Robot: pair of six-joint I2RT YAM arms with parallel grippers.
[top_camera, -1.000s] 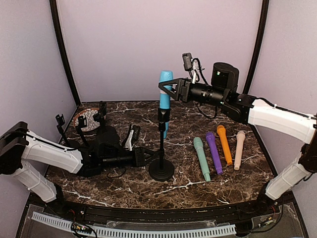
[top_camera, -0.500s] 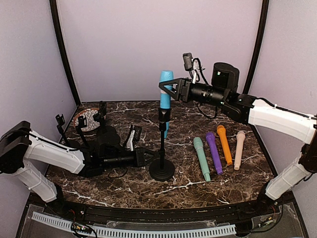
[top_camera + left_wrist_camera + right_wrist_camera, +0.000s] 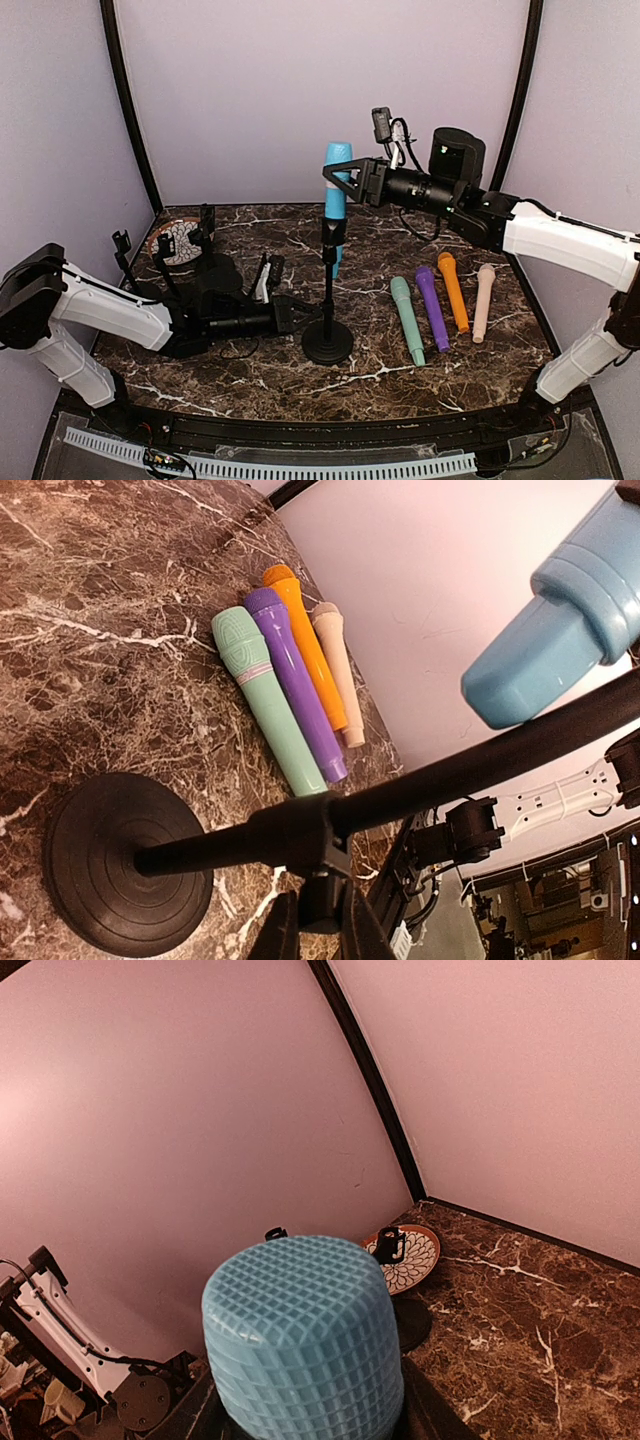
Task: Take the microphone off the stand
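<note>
A light blue microphone (image 3: 334, 200) stands head-up in the clip of a black stand (image 3: 328, 300) with a round base (image 3: 328, 345) at the table's middle. My right gripper (image 3: 341, 176) is at the microphone's head, one finger on each side of it. In the right wrist view the gridded blue head (image 3: 300, 1340) fills the gap between the fingers of that gripper (image 3: 305, 1415). My left gripper (image 3: 308, 318) lies low by the table, shut on the knob of the stand's lower pole (image 3: 400, 790). The left wrist view shows that gripper (image 3: 320, 925) pinching the knob.
Green (image 3: 407, 318), purple (image 3: 432, 305), orange (image 3: 452, 290) and beige (image 3: 484, 300) microphones lie side by side on the right. A patterned plate (image 3: 178, 240) and small black stands (image 3: 205, 235) are at the back left. The walls close in behind.
My left gripper has barely moved, still at the stand's pole. The right gripper and microphone have barely shifted.
</note>
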